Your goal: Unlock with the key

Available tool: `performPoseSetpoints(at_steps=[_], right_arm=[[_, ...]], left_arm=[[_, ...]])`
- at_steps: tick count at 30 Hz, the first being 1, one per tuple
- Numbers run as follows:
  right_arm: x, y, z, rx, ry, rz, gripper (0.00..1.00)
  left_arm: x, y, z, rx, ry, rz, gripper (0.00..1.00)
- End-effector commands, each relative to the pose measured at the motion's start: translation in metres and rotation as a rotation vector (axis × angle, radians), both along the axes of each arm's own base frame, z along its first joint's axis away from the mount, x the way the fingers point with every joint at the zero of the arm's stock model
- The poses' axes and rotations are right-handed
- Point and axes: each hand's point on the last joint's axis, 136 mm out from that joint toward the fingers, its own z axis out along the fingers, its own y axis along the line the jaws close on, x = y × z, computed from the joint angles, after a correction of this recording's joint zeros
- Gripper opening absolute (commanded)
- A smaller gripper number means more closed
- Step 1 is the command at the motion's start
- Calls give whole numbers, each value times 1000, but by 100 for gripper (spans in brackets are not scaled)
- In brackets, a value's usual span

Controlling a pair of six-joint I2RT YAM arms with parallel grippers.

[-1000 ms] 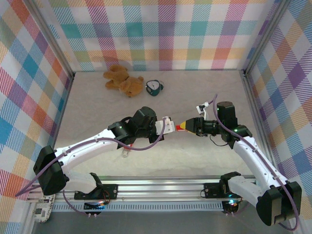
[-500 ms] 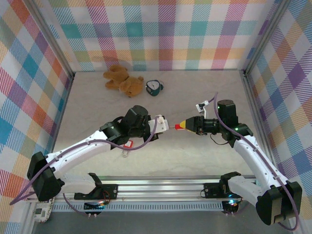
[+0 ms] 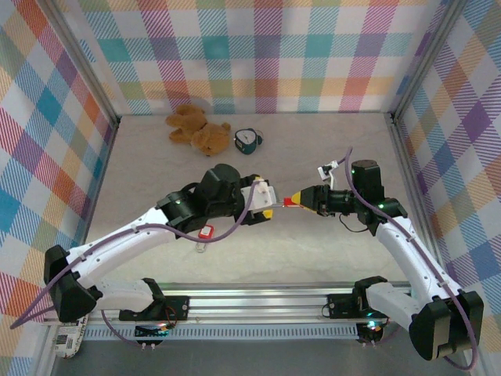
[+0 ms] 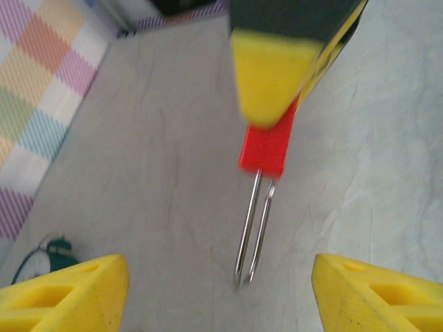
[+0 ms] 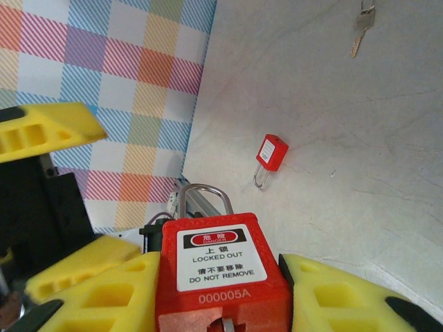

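Note:
My right gripper (image 3: pixel 296 200) is shut on a red padlock (image 5: pixel 220 266) that carries a white "LOCKED OUT" label. It is held in the air over mid-table, with its silver shackle (image 4: pixel 252 228) pointing at my left gripper (image 3: pixel 267 201). The left gripper (image 4: pixel 221 294) stands open just short of the shackle tip, its yellow fingers (image 4: pixel 66 294) wide on either side and touching nothing. The key (image 5: pixel 361 24), small and silvery, lies flat on the table beyond. A second red padlock (image 3: pixel 206 232) lies on the table under the left arm.
A brown teddy bear (image 3: pixel 197 129) and a small teal alarm clock (image 3: pixel 248 141) sit at the back of the table. Checked fabric walls close in the left, right and back. An aluminium rail (image 3: pixel 258 301) runs along the near edge.
My left gripper was shut at the held padlock's shackle a second ago; it has opened wide and drawn back a little. The right gripper has kept the padlock almost still.

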Motion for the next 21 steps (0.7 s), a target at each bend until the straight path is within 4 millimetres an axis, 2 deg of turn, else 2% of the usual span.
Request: performPoseSetpoints(at_steps=[1, 6, 15, 18, 21], right_arm=[[-3, 4, 12, 11, -30, 23, 23], [-6, 4, 14, 11, -32, 28, 23], [-6, 7, 17, 18, -35, 45, 22], [-5, 7, 19, 20, -41, 42, 22], [-4, 7, 23, 23, -52, 45, 22]], left_arm=[[-3, -25, 2, -24, -13, -62, 70], [0, -42, -4, -47, -3, -85, 67], [5, -52, -14, -45, 9, -89, 59], [7, -54, -23, -29, 17, -84, 54], [7, -54, -30, -18, 30, -83, 42]])
